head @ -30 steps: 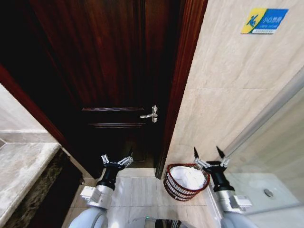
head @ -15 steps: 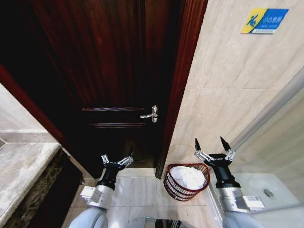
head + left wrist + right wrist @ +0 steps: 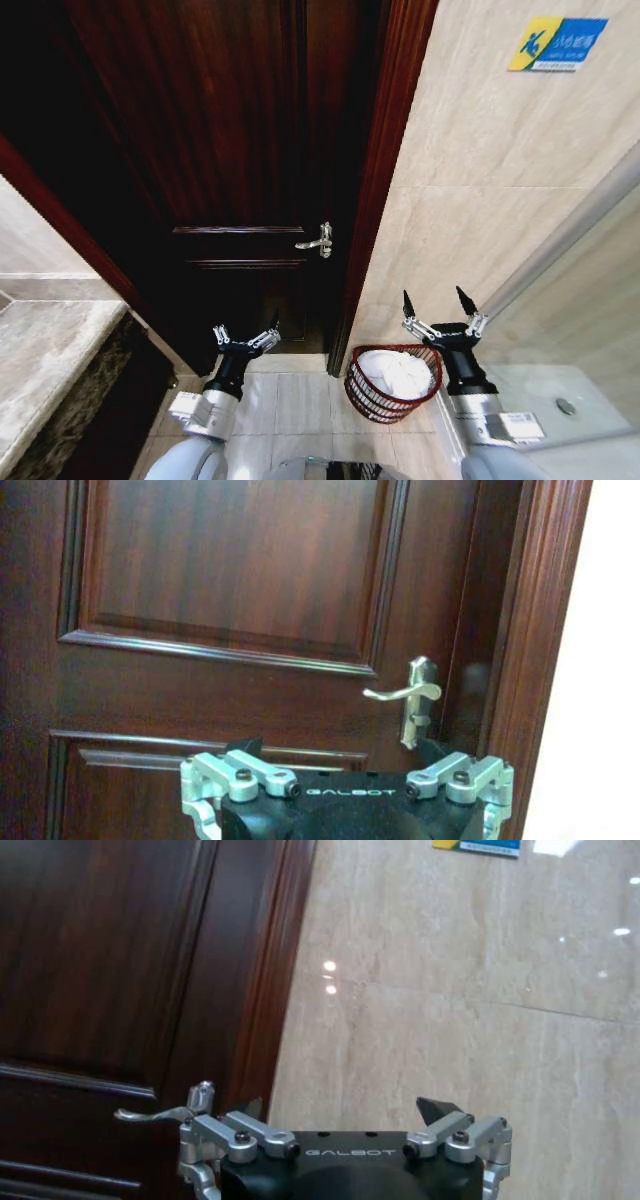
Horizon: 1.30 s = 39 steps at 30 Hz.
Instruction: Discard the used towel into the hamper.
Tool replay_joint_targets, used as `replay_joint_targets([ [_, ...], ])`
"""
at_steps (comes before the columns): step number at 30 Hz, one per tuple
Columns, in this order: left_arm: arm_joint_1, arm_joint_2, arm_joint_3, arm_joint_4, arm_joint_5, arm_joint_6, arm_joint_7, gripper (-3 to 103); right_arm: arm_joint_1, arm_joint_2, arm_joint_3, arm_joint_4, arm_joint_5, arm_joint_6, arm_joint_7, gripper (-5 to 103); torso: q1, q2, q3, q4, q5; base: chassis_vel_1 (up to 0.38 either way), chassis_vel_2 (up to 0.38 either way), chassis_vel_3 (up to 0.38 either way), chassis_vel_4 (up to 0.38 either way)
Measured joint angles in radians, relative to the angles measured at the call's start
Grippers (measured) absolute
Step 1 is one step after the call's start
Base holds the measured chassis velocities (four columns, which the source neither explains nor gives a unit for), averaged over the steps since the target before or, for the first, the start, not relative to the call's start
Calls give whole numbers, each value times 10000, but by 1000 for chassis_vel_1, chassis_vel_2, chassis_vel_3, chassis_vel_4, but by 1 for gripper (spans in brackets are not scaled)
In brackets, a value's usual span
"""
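Standing on the tiled floor at about 5 o'clock in the head view, the hamper (image 3: 393,383) holds a white towel (image 3: 398,373) inside its mesh wall. The right gripper (image 3: 440,310) hangs high above its rim, toward 1 o'clock, jaws spread wide and holding nothing. The left gripper (image 3: 246,338) waits at 7 o'clock, well apart from the hamper, also spread and empty, pointing at the door (image 3: 240,150) with its handle (image 3: 318,241).
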<state>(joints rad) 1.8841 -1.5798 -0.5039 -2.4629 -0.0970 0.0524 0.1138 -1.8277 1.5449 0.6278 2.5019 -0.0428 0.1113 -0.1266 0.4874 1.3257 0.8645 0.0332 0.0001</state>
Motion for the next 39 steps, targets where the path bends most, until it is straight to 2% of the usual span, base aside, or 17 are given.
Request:
replay_joint_targets([
  [6, 0, 0, 0, 0, 0, 0, 0, 100, -61, -201, 119, -210, 17, 598, -246, 100, 0, 0, 0, 0, 0, 0, 0, 0, 0],
  [17, 0, 0, 0, 0, 0, 0, 0, 100, -14, -186, -5, -110, 246, 355, -131, 100, 0, 0, 0, 0, -1, 0, 0, 0, 0],
  [39, 0, 0, 0, 0, 0, 0, 0, 100, -13, -167, -23, -83, 254, 323, -95, 100, 0, 0, 0, 0, -1, 0, 0, 0, 0],
])
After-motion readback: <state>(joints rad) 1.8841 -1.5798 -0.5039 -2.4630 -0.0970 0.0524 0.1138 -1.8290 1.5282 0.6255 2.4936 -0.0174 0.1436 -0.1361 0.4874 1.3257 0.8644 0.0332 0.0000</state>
